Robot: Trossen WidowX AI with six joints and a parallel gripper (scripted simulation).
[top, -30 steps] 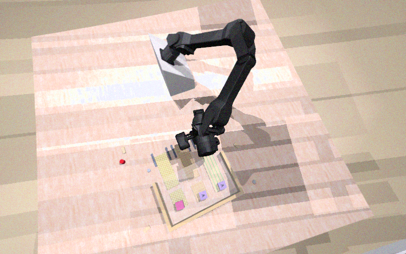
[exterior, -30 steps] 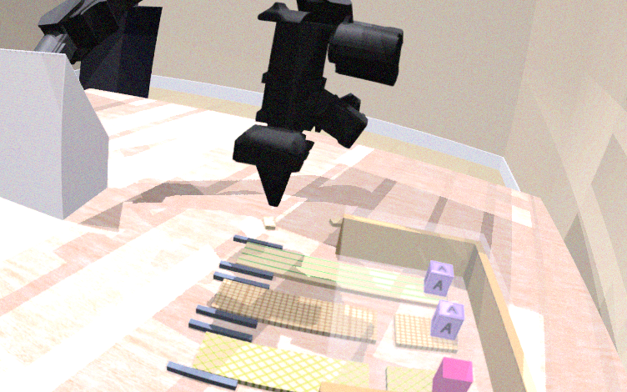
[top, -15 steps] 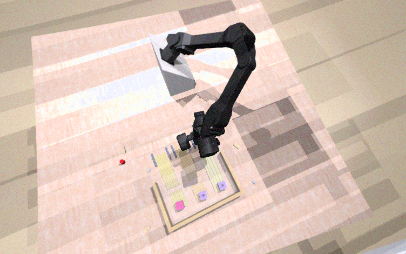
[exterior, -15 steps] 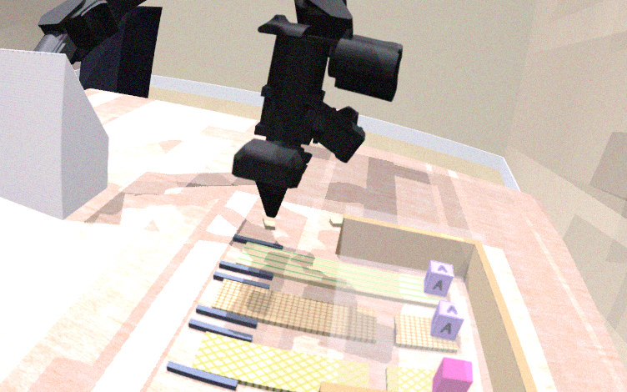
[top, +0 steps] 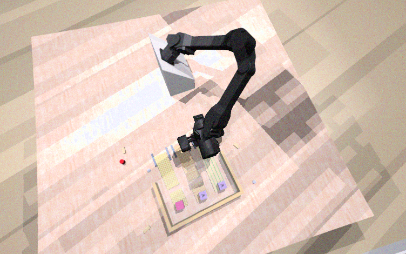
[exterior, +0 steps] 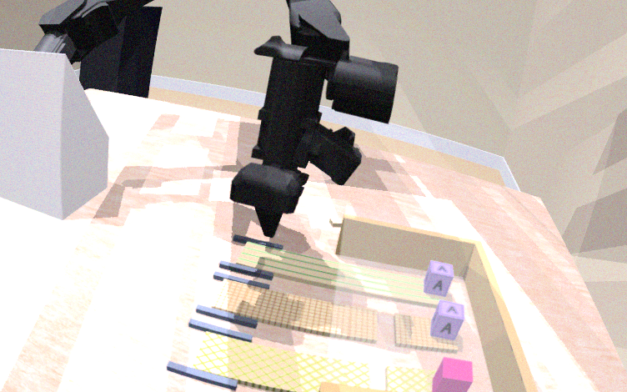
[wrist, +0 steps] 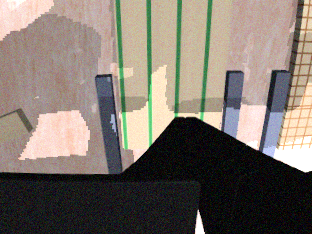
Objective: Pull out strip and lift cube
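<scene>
The green-lined strip (top: 211,169) (exterior: 318,269) (wrist: 165,45) looks unbroken; its far end bears a purple cube marked A (top: 221,185) (exterior: 438,278). The brown-grid strip (top: 189,168) (exterior: 295,309) (wrist: 302,55) has a gap before a short piece bearing another purple A cube (top: 203,195) (exterior: 447,320). The yellow-grid strip (top: 168,175) (exterior: 282,364) also has a gap; its short piece bears a pink cube (top: 179,205) (exterior: 453,375). My gripper (exterior: 270,234) (wrist: 184,127) is shut and empty, tips pointing down at the green-lined strip's near end; contact cannot be told. The arm hides the tips in the top view.
Dark blue rails (exterior: 257,241) (wrist: 108,122) flank the strips' near ends. A tan wall (top: 206,212) (exterior: 407,238) bounds the far end and sides. A faint clear sheet seems to lie over the far parts. A grey wedge-shaped block (top: 181,82) (exterior: 32,133) stands farther back.
</scene>
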